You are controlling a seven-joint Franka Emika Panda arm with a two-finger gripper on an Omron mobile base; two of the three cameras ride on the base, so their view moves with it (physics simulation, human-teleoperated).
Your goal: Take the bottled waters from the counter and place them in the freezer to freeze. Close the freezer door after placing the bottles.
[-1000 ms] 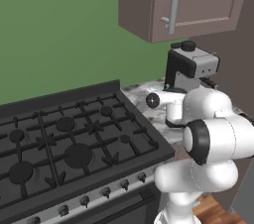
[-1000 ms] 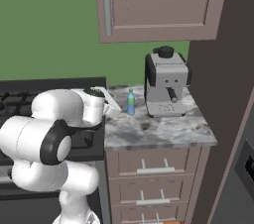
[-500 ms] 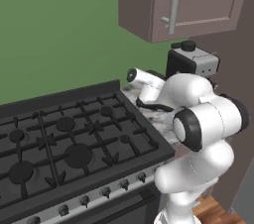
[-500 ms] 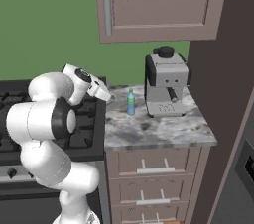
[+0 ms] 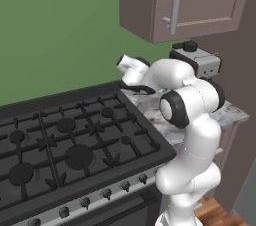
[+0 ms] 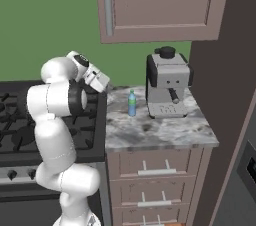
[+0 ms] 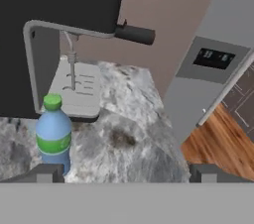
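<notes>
The white robot arm has swung up higher since before. Its two-finger gripper [image 7: 124, 172] is spread wide, holding nothing. The small teal plastic bottle with a green cap [image 7: 53, 135] stands at 9 o'clock in the hand view on the grey-white marbled stone counter [image 7: 134, 143], just beside the black-and-silver coffee machine [image 6: 168, 82]. The grey freezer door with its dark dispenser [image 7: 213, 59] shows at 2 o'clock there.

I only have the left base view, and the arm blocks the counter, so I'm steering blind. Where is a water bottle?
Observer: In the right base view, a green-capped bottle stands upright on the counter, left of the coffee machine.
Operator: Is the gripper on it?
Observer: No. In the hand view the gripper is open, and the bottle sits by one fingertip, off to the side of the gap.
Operator: Where's the freezer?
Observer: The hand view shows the freezer door past the counter's end.
</notes>
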